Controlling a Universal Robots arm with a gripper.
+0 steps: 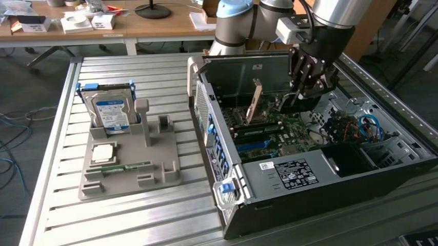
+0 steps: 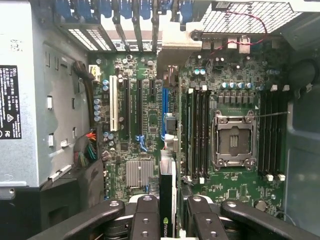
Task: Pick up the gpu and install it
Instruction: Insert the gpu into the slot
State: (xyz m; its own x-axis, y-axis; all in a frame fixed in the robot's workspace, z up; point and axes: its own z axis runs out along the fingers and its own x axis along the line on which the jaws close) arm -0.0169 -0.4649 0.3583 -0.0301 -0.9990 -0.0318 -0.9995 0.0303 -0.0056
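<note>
dark gpu (image 2: 167,187) is clamped edge-on in the part-closed gripper (image 2: 172,216); best kept upright and square to the blue slot (image 2: 164,105) beneath the gripper.

Case (image 1: 329,210) open on top, clear way in. Power supply (image 2: 22,100) walls one side, memory sticks (image 2: 197,132) the other; lane between, by the gpu (image 2: 167,200), looks tight, I think.

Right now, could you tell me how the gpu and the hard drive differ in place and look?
The gpu is held in the gripper over the motherboard inside the case; the hard drive stands in the grey holder outside it. The gpu is a thin dark card seen edge-on; the hard drive is a boxy block with a blue-white label. Both stand on edge.
</note>
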